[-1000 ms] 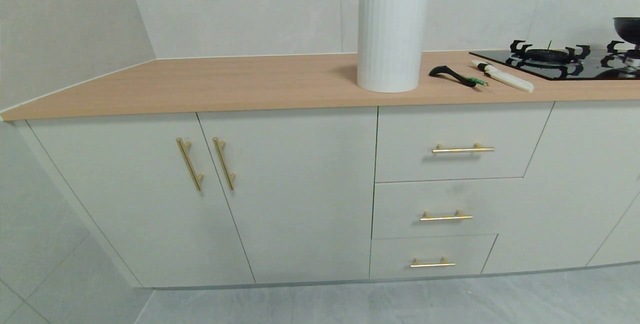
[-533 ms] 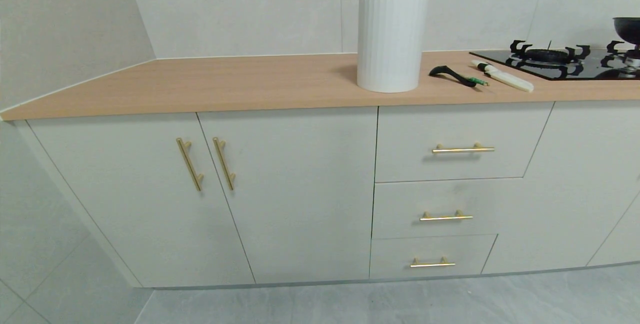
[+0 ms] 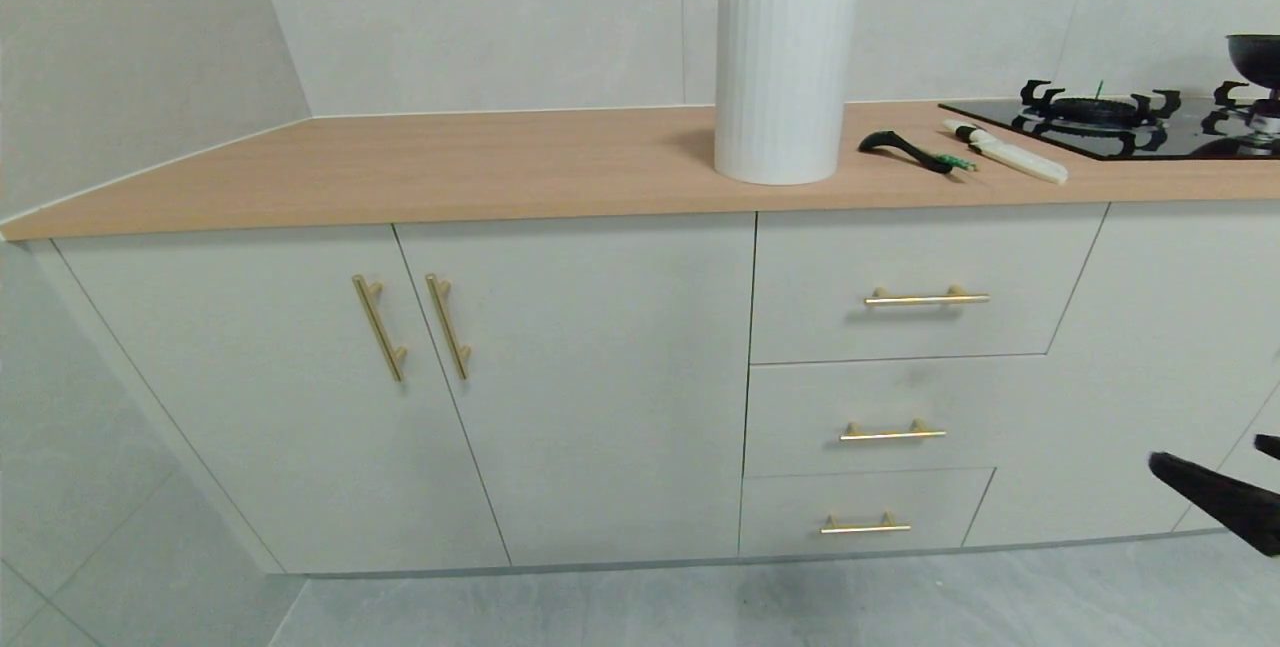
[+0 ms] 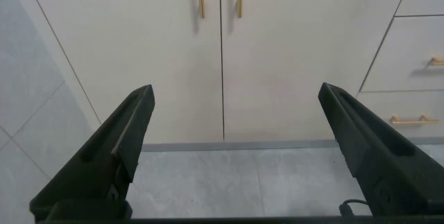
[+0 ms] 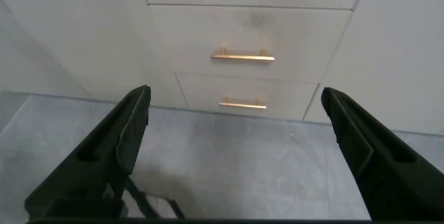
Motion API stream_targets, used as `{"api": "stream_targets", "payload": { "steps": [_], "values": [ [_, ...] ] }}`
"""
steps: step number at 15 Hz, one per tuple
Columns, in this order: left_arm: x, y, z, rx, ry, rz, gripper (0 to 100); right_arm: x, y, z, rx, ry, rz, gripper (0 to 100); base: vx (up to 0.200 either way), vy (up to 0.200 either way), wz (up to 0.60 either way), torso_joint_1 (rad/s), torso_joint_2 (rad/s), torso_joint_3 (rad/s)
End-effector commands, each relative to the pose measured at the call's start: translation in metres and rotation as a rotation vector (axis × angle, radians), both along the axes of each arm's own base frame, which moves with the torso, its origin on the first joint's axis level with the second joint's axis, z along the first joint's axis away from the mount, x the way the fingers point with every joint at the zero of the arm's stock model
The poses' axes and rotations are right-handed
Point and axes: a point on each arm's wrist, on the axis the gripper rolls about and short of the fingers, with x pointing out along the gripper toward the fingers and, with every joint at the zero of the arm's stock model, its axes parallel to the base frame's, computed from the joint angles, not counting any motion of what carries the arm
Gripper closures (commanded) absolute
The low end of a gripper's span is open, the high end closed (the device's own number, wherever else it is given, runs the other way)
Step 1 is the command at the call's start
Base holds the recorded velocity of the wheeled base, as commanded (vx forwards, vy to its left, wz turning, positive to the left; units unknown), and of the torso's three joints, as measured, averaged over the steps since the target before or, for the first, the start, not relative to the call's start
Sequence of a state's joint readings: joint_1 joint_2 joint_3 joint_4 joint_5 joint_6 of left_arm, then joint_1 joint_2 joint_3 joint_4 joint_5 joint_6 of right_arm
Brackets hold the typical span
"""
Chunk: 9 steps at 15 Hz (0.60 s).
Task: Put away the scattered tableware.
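on the wooden countertop [image 3: 500, 167], just right of the ribbed white canister [image 3: 785, 82], a black-handled utensil [image 3: 905, 150] and a pale utensil [image 3: 1005, 152] are laid lengthwise along the edge, well above the nearer right gripper [image 3: 1212, 454]; its fingers and those of the left gripper [image 4: 236, 89] are held apart.

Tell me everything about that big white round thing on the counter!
The white container is a tall, straight-sided cylinder with fine vertical ribs, looking like matte ceramic or plastic. It stands upright on the wooden countertop, touching only that. A black-handled utensil lies to its right, apart from it. Its inside cannot be seen.
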<state>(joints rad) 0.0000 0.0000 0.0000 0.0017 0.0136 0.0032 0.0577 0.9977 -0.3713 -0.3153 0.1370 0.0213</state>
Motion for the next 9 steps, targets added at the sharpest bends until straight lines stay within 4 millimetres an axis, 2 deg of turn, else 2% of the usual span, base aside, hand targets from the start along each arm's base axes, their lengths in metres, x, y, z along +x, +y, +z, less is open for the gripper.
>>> {"api": "stream_targets", "payload": {
  "steps": [1,4,5,9],
  "values": [
    [0.000,0.000,0.000,0.000,0.001,0.000,0,0.081,0.006,-0.029,-0.010,0.153,0.008,0,0.000,0.000,0.00,0.000,0.00,0.000],
    [0.000,0.000,0.000,0.000,0.001,0.000,0,0.124,0.011,-0.046,-0.018,0.237,0.020,0,0.000,0.000,0.00,0.000,0.00,0.000],
    [0.000,0.000,0.000,0.000,0.001,0.000,0,0.131,0.012,-0.050,-0.019,0.252,0.025,0,0.000,0.000,0.00,0.000,0.00,0.000],
    [0.000,0.000,0.000,0.000,0.001,0.000,0,0.189,0.018,-0.084,-0.037,0.324,0.034,0,0.000,0.000,0.00,0.000,0.00,0.000]
  ]
}}
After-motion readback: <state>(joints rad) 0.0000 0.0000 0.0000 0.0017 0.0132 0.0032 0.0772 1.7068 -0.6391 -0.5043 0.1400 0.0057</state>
